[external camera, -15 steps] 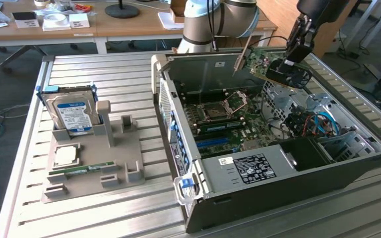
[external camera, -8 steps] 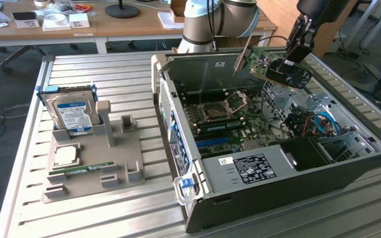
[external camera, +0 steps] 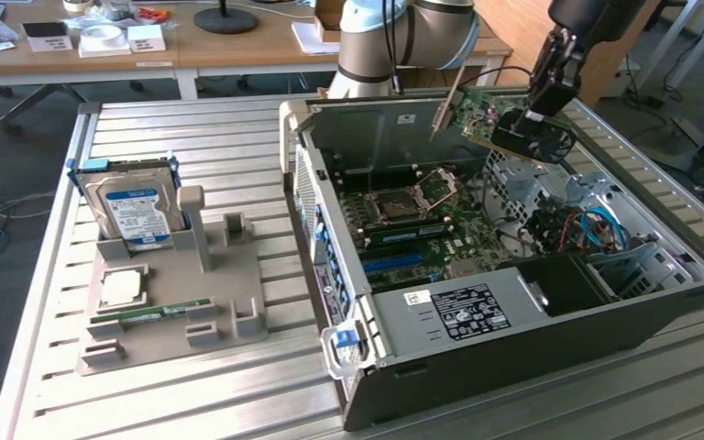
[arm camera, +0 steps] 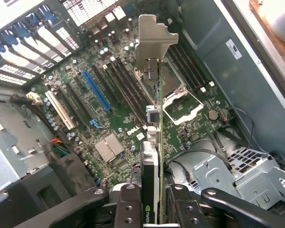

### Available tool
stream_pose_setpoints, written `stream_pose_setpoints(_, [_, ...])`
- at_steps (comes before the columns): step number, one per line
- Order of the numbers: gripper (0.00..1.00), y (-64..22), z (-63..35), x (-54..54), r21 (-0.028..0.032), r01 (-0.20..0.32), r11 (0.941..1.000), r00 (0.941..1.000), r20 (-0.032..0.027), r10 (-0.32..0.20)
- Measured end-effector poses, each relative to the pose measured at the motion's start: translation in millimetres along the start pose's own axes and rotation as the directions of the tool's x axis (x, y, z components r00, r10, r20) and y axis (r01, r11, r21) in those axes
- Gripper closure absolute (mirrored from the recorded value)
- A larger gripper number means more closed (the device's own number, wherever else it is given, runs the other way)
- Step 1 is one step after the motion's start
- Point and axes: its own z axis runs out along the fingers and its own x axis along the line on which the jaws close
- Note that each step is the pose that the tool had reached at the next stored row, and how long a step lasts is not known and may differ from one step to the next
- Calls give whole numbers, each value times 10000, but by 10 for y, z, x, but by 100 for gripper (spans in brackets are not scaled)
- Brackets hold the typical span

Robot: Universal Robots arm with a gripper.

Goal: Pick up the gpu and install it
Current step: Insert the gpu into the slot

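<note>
Claw [arm camera: 156,213] clamps the gpu [arm camera: 149,164] at one end, edge-on, above the motherboard [arm camera: 109,114] in the open case [external camera: 511,321], clear of it. Its long axis runs straight out from the claw, metal bracket [arm camera: 155,38] leading. The blue slot [arm camera: 96,90] lies beside it, angled, not beneath.

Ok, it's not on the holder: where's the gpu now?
In the exterior view's right half, the gripper holds the gpu in the air above the motherboard of the open computer case.
</note>
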Motion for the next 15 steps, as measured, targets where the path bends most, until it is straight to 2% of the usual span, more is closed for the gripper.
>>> stream_pose_setpoints(4, [73,0,0,0,-6,489,9988,9988,-38,-489])
stream_pose_setpoints(8, [73,0,2,0,-16,1104,9939,9939,-83,-1104])
stream_pose_setpoints(12, [73,-1,4,0,-29,1775,9841,9840,-134,-1775])
stream_pose_setpoints(15, [73,0,5,0,-41,2262,9741,9739,-172,-2262])
